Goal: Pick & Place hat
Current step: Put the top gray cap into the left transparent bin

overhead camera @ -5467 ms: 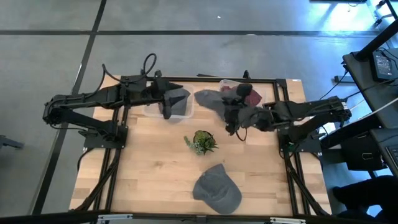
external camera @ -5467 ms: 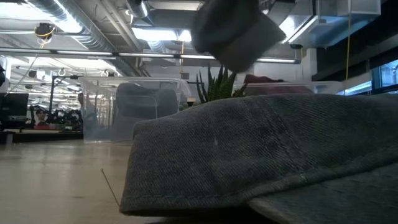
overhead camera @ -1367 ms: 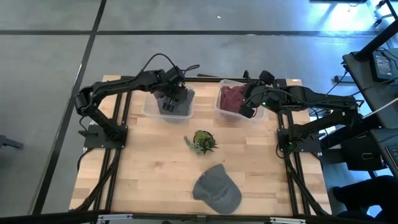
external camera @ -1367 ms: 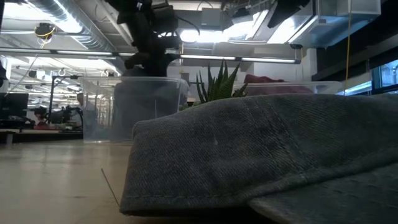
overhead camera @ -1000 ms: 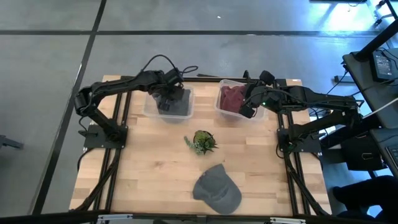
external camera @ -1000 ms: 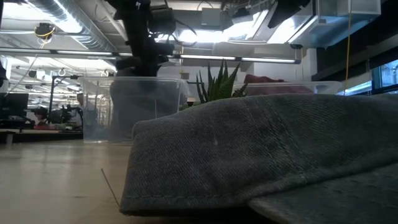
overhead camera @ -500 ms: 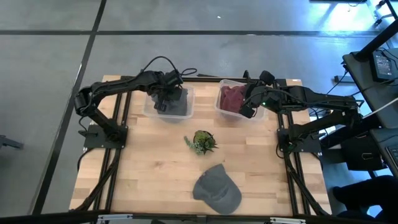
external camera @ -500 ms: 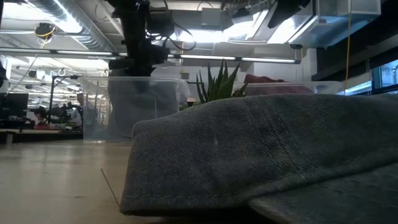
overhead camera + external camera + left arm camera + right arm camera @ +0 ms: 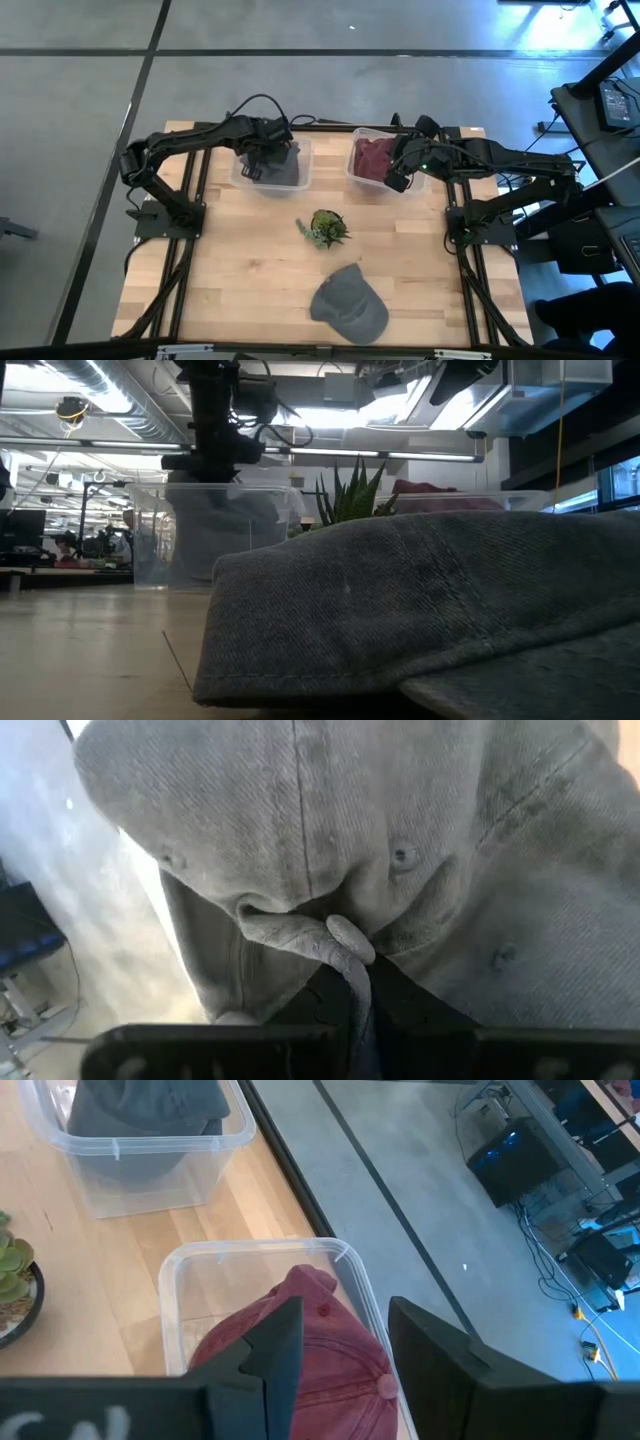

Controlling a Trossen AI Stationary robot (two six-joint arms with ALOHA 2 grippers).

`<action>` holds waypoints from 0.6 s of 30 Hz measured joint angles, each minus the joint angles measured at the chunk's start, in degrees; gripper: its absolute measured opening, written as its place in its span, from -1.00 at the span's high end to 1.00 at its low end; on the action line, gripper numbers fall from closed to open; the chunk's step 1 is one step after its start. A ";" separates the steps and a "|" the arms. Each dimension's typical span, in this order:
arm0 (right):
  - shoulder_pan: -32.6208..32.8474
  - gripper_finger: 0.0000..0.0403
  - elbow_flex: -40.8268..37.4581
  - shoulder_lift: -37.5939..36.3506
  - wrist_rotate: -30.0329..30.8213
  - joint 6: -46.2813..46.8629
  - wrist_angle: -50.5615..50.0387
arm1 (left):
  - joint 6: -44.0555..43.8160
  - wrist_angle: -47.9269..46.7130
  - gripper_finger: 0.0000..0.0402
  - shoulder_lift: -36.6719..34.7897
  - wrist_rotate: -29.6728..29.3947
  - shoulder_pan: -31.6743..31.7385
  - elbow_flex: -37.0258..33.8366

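Your surface (image 9: 240,260) carries a potted succulent (image 9: 326,227) at centre. Nearer the front edge than the succulent: a grey hat (image 9: 350,301), lying loose. Behind-left: left hand (image 9: 257,162) clamped on another grey hat (image 9: 400,850) over the clear bin (image 9: 240,176). Behind-right: right hand (image 9: 397,178) parted, empty, above the red hat (image 9: 300,1360).

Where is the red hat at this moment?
In the high view the red hat lies in the right bin at the table's far edge, beside the right gripper and behind the plant.
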 joint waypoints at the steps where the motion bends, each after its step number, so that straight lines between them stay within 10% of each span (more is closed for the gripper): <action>1: 0.00 0.26 0.00 0.00 -0.02 0.01 0.00 | 0.00 -0.25 0.98 0.00 -0.48 0.01 0.00; 18: 0.00 0.26 0.00 0.00 -0.01 0.78 -0.39 | 5.90 6.63 0.95 0.00 2.06 -1.07 0.00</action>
